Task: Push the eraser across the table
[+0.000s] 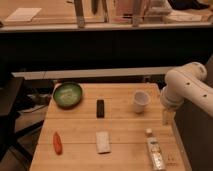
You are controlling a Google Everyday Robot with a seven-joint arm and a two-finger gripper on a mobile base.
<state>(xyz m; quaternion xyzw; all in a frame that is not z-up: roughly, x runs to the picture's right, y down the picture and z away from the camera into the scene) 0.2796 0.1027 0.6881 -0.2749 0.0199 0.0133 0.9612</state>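
No text, label or number can be read anywhere.

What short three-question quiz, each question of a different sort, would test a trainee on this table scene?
1. True or false: the gripper touches the eraser.
2. Which thing stands between eraser and gripper? A) cup B) carrot C) bowl
3. Fill in: nearer the camera than the eraser, on the table, lies the pale ____.
Key: 1 false: the open gripper hangs by the table's right edge as seen in the view, apart from the eraser. 2 A. 3 pad.
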